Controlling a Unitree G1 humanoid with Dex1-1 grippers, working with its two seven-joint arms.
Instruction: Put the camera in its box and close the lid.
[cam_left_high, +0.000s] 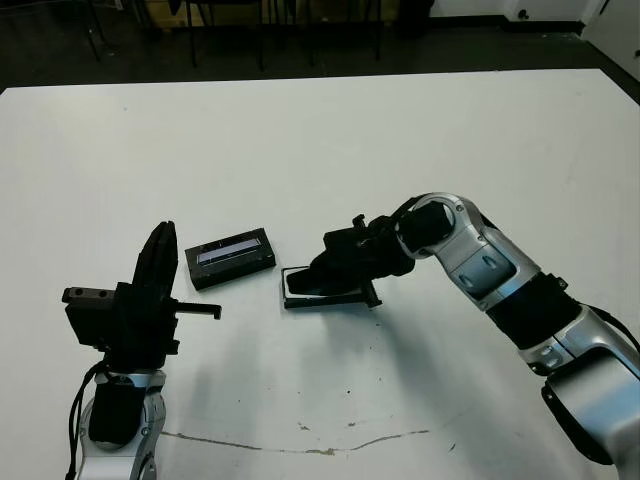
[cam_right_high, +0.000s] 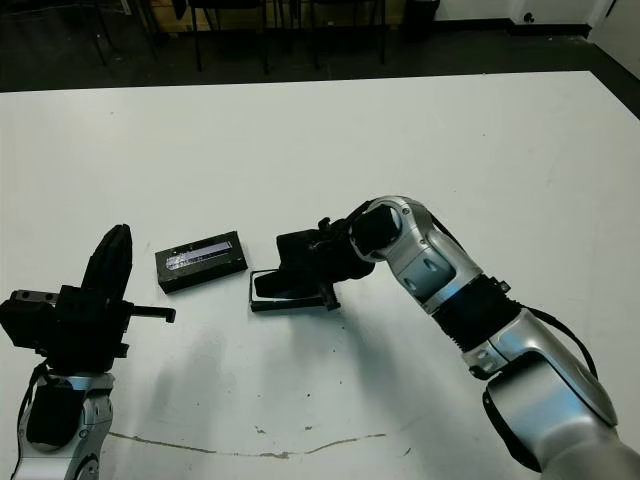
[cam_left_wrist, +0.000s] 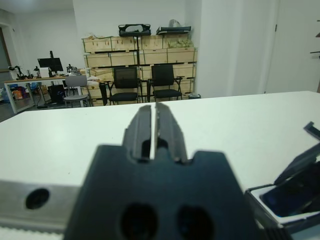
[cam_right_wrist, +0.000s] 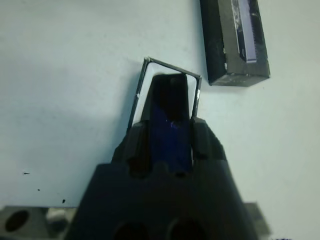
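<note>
Our right claw (cam_right_wrist: 167, 131) pinches the camera (cam_right_wrist: 169, 107) between its fingers, holding it tilted over the white-lined box (cam_left_high: 300, 292) on the counter (cam_left_high: 330, 140). We read no writing on the lid (cam_left_high: 231, 256), lying just beside the box. Our right wrist view shows the camera's blue face. Our left claw (cam_left_wrist: 154, 131) stands raised, fingers pressed together, empty.

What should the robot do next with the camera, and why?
Probably lower the camera a little more until it lies flat in the box, then let go. The right gripper holds it tilted, its far end already inside the white lining. The lid lies beside the box, not yet on, and the left gripper waits apart with fingers together.
</note>
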